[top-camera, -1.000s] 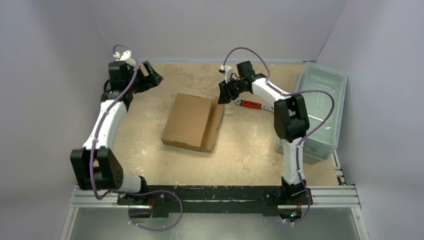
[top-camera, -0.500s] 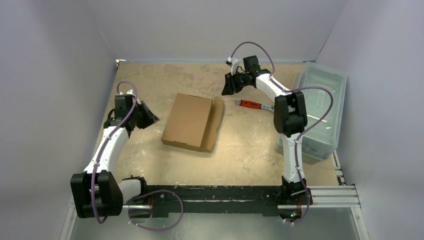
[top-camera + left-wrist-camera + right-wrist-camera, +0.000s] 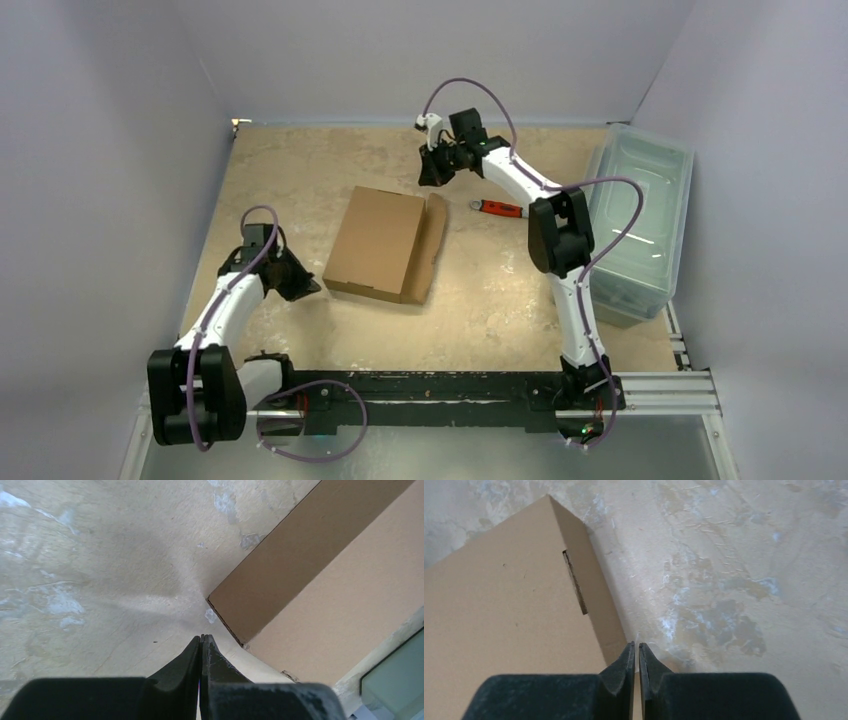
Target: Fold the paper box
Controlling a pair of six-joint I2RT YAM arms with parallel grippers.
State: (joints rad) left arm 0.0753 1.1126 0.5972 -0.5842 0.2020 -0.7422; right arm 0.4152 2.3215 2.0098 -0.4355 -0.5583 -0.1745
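Note:
The paper box (image 3: 378,243) is a flat brown cardboard mailer lying mid-table, with a long flap (image 3: 437,232) raised along its right side. My left gripper (image 3: 303,287) is low on the table just off the box's near-left corner. In the left wrist view its jaws (image 3: 201,638) are shut with nothing in them, a short way from the box corner (image 3: 310,575). My right gripper (image 3: 430,172) hovers by the box's far-right corner. In the right wrist view its jaws (image 3: 636,645) are shut, empty, a hair's slit between them, beside the box edge (image 3: 596,595).
A red-handled wrench (image 3: 498,208) lies on the table right of the box. A translucent grey-green bin (image 3: 640,215) stands along the right edge; its corner (image 3: 395,680) shows in the left wrist view. The walls close in on three sides.
The left arm swung from the far-left corner down toward me to the box's near-left corner and shut its jaws. The right gripper moved left toward the box's far-right corner and shut.

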